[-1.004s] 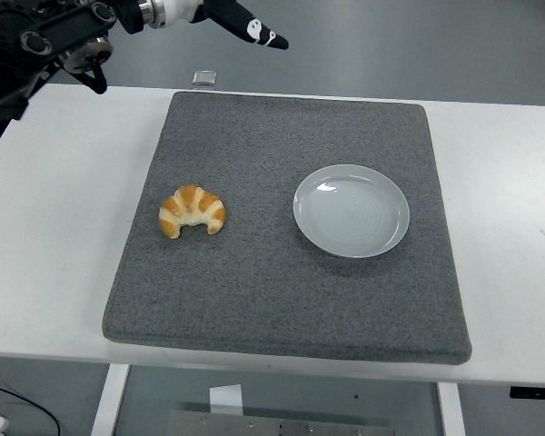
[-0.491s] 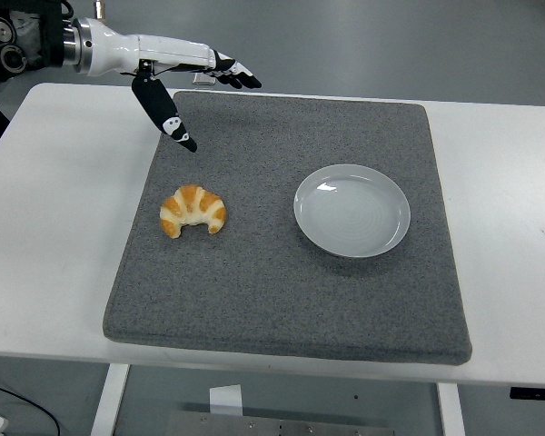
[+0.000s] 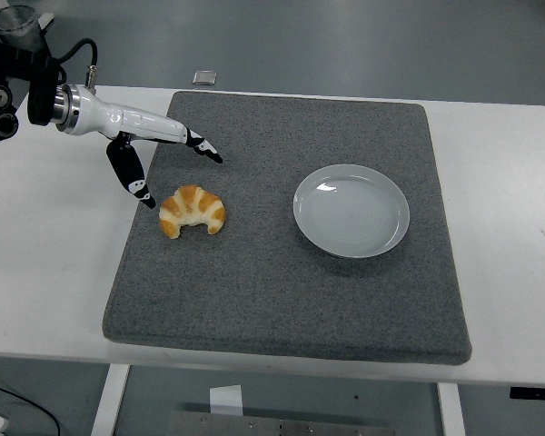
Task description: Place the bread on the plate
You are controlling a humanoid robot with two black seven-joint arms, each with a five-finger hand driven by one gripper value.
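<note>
A: Largest items?
B: Coarse grey square foam mat (image 3: 282, 272) on white table (image 3: 45, 272); round glossy pale plate (image 3: 351, 211), clear margins.
A: Smaller?
B: Left hand (image 3: 150, 145), fingers spread, just beside golden striped croissant (image 3: 193, 211) mat-left.

Bread: you had a croissant (image 3: 193, 211) here, golden-orange with pale cream bands, curved into a crescent with both tips pointing toward the mat's near edge.
Bread's state: it lay flat and whole, not held.
Bread's place: you would have found it on the grey mat (image 3: 282, 300), in its left half, closer to the left edge than to the middle and about midway between far and near edges.
Plate: a round, pale grey-white plate (image 3: 351, 211) with a shallow rim, upright and empty.
Plate's place: it sat on the mat's right half, level with the bread and well apart from it.
</note>
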